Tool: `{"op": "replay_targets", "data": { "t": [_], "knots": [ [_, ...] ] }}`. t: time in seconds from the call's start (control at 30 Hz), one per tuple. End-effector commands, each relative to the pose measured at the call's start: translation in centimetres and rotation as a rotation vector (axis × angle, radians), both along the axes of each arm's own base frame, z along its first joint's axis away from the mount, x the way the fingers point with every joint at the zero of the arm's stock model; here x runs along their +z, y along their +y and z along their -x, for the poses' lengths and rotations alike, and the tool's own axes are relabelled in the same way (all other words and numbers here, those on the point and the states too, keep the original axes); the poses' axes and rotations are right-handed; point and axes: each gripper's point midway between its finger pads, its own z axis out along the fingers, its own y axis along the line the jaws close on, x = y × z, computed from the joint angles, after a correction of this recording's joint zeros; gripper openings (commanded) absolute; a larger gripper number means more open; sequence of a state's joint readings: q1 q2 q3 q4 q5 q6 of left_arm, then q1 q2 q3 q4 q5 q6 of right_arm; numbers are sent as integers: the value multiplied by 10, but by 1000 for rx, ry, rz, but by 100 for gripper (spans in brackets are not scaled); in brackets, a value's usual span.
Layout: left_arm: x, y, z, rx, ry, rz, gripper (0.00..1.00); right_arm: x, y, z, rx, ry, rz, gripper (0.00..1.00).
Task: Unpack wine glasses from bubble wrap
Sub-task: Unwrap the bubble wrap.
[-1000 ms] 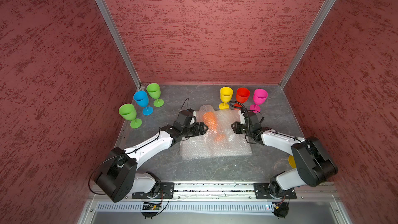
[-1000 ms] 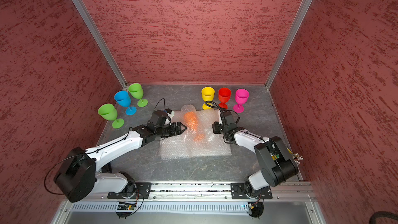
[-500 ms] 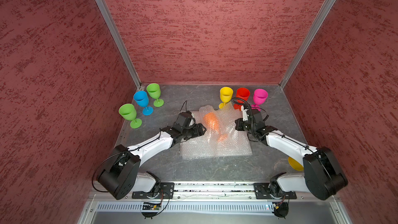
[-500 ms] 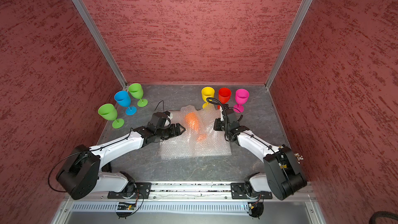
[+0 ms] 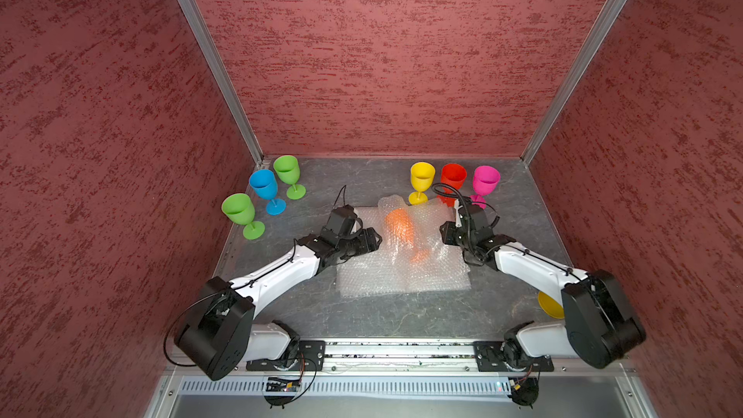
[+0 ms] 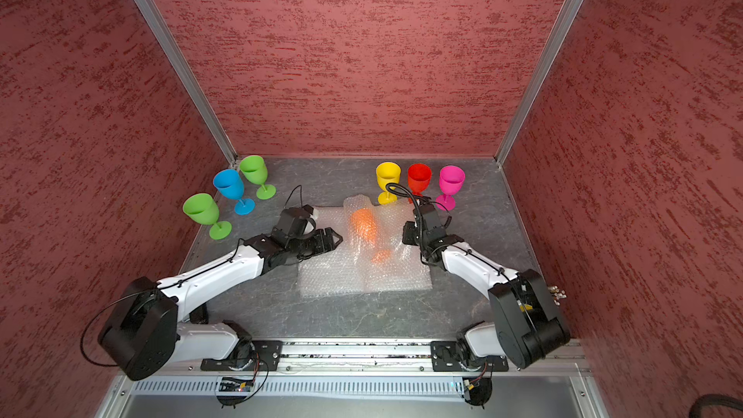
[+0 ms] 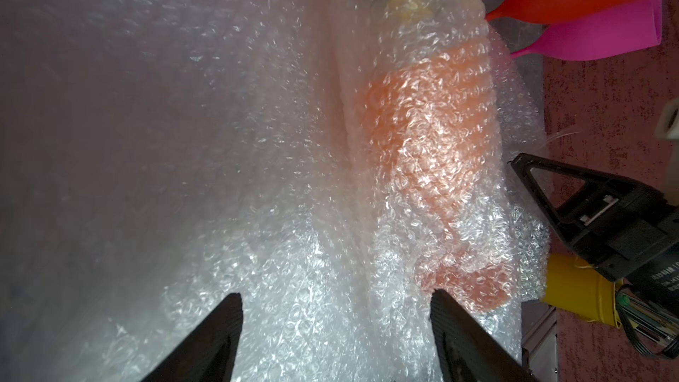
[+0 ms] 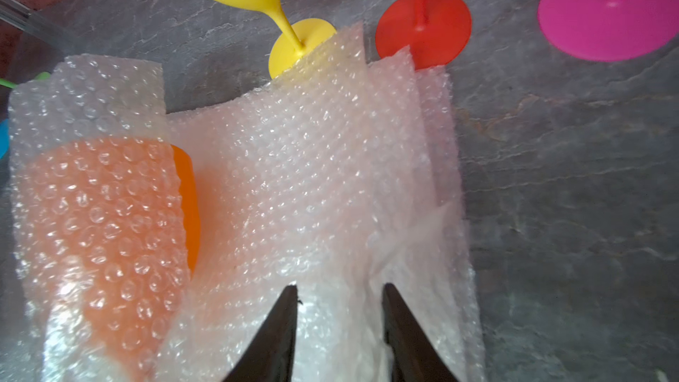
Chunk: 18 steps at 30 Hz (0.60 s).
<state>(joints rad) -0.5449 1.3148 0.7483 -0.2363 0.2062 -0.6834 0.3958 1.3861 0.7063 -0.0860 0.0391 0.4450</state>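
Observation:
An orange wine glass (image 5: pixel 399 228) (image 6: pixel 364 227) lies on its side in the middle of the floor, loosely covered by bubble wrap (image 5: pixel 402 273) (image 6: pixel 362 275) spread in flat overlapping sheets. In the right wrist view its bare orange rim (image 8: pixel 189 200) shows past the wrap's edge (image 8: pixel 294 163). My left gripper (image 5: pixel 376 239) (image 7: pixel 336 293) stands wide open just left of the glass, over the flat sheet. To the right of the glass, my right gripper (image 5: pixel 444 233) (image 8: pixel 340 285) is open over the wrap's right flap, jaws parted with a crumpled fold just ahead.
Two green glasses (image 5: pixel 239 209) (image 5: pixel 286 168) and a blue one (image 5: pixel 263 184) stand upright at the back left. Yellow (image 5: pixel 422 174), red (image 5: pixel 453 176) and pink (image 5: pixel 486 179) glasses stand at the back right, close behind the wrap. A yellow round object (image 5: pixel 549 305) lies by the right arm.
The right gripper's jaws have parted after being closer together. The left gripper has drawn back slightly to the left. The wrapped orange glass has shifted slightly to the right.

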Motion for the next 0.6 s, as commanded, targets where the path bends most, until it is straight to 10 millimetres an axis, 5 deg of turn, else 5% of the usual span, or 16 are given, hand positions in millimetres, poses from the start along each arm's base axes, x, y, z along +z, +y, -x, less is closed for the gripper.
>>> {"op": "replay_targets", "data": {
  "t": [0.0,0.1,0.17,0.33,0.57],
  "knots": [
    [18,6,-3,10,-30,-8,81,35,-19,-9,-93,-99,78,46],
    [32,11,-2,12,-63,-12,81,69,-24,-5,-97,-213,133,46],
    [41,14,-1,12,-90,-16,81,74,-9,1,-6,-235,107,44],
    [60,23,2,0,-141,-58,82,50,30,6,170,-152,21,16],
    [115,42,7,-8,-264,-86,82,21,81,11,314,-49,-26,5]
  ]
}}
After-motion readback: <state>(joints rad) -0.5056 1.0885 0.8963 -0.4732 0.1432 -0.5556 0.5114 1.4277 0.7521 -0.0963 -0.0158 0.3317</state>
